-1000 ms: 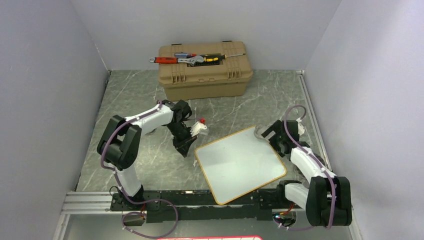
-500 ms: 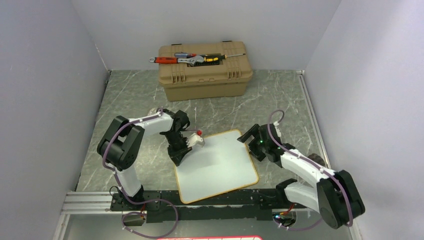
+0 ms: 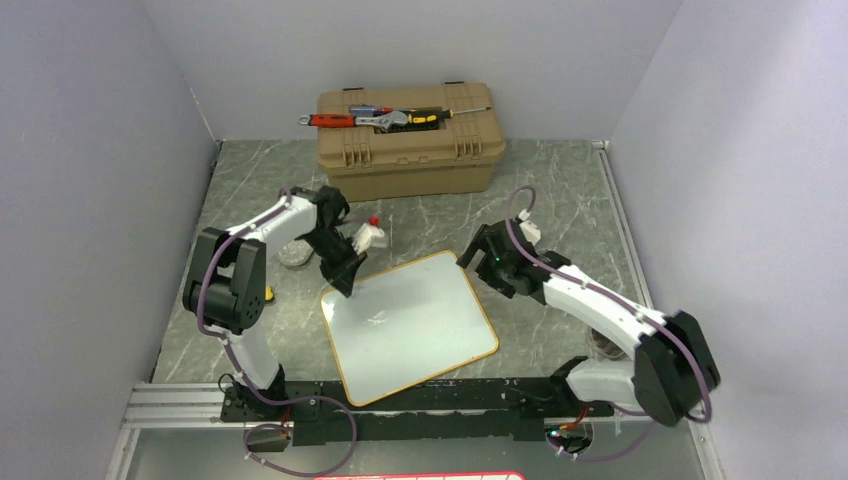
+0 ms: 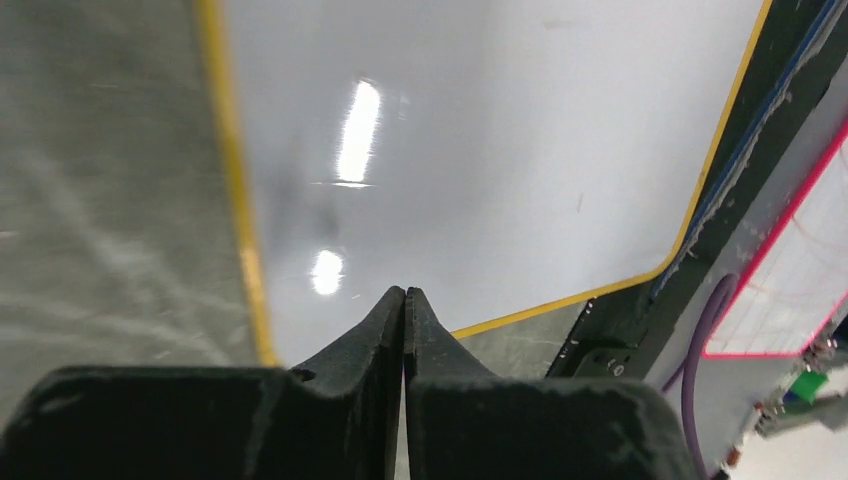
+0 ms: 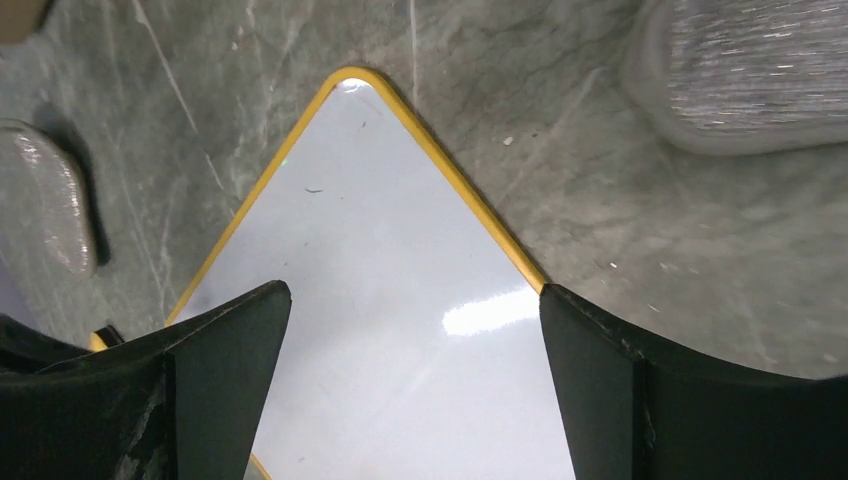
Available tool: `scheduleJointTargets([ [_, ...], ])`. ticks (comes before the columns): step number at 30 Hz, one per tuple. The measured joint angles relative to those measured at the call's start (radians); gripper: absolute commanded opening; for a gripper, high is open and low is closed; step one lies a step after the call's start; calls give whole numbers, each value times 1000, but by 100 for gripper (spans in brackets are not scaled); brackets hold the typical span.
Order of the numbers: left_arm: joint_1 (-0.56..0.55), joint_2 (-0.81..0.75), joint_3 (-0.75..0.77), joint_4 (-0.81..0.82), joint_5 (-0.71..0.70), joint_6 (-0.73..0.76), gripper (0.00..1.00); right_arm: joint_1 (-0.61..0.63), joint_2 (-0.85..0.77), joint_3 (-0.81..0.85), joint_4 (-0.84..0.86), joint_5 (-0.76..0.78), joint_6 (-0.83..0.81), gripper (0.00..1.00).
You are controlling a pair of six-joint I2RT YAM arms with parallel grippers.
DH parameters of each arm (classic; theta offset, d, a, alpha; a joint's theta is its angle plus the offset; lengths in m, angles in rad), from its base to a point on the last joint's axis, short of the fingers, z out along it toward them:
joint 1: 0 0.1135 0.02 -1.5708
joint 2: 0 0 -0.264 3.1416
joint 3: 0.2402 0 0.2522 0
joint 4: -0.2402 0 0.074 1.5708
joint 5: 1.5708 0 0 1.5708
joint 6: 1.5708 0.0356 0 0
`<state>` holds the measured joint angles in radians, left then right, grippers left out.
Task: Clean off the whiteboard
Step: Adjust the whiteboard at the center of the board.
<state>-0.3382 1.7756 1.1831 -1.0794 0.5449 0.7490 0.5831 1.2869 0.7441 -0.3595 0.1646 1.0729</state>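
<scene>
Whiteboard [image 3: 410, 325] lies flat and skewed on the surface [image 3: 560, 180] between both arms, its far-left corner just under the left fingers [image 4: 380, 340], pressed together on nothing visible, and its far-right corner beneath the right fingers [image 5: 230, 340], spread wide apart.

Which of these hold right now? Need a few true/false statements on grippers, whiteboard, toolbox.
1. The whiteboard lies flat on the table between the two arms. True.
2. The left gripper is shut. True.
3. The right gripper is clamped on the whiteboard. False: its jaws stand wide open over the board.
4. The toolbox has its lid open. False: it is closed, with tools lying on top.
</scene>
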Motion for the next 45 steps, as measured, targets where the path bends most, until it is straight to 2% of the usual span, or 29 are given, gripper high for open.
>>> scheduleJointTargets([
  [4,70,-1,133,-27,34,7,6,-4,-148,-9,-113,60,-6,100],
  [7,100,-8,169,-1,31,5,4,6,-241,-95,-149,48,19,100],
  [12,101,18,183,65,-15,-10,3,184,-405,-323,-226,-19,187,100],
  [17,104,87,174,148,-93,-9,3,358,-382,-307,-272,-17,325,100],
  [25,113,95,118,231,-180,-8,3,386,-235,-259,-216,-18,392,100],
  [30,113,116,111,255,-189,0,3,340,-193,-253,-133,-43,393,100],
  [36,113,120,80,265,-194,17,3,173,-160,-277,32,-79,345,100],
  [40,113,114,70,275,-193,17,3,50,-25,-211,141,-101,264,100],
  [45,120,101,54,290,-196,18,3,-3,242,15,188,-117,149,100],
])
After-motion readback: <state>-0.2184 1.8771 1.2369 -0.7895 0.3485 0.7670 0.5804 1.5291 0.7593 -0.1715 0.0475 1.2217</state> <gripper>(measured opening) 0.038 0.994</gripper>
